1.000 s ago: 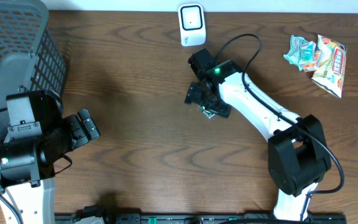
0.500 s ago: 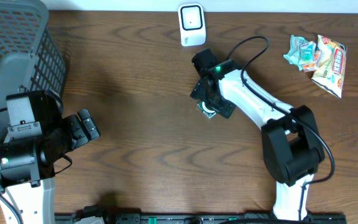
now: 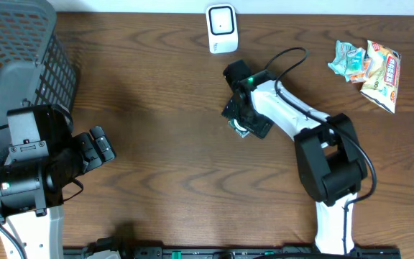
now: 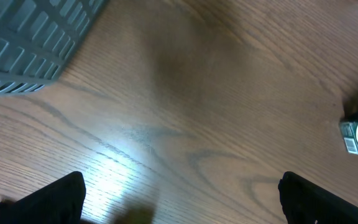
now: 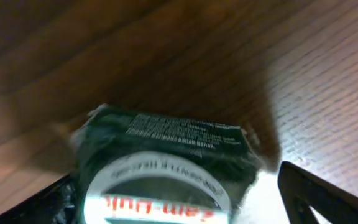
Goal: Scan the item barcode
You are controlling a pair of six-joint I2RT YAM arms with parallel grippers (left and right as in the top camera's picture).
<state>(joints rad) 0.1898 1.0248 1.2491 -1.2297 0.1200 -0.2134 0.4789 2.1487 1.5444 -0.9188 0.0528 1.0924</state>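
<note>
Dark wood-grain desk (image 3: pixel 164 165), with a grey mesh basket (image 3: pixel 20 50) at the far left, a little white scanner (image 3: pixel 221 29) at the far edge in the middle and a heap of snack packets (image 3: pixel 369 65) far right.

The thing to scan is the small dark green box (image 5: pixel 166 149), lying flat on the desk mid-table, a bit nearer than the scanner. The right pincer (image 3: pixel 243 126) is right on top of it. In the wrist view the box sits between the two fingers, which are spread apart. There's bare desk showing on the right-hand side, so it's straddled, not clamped. The left pincer (image 4: pixel 179 199) is off to the left by the basket, wide apart and holding nothing.

My take is this is the pickup step. I'd get low enough that the fingers catch the box's sides and not just the top edge, then squeeze gently. Small boxes like this probably buckle and slip. I can't see a barcode from here, so I'd leave some faces uncovered for the scanner.
</note>
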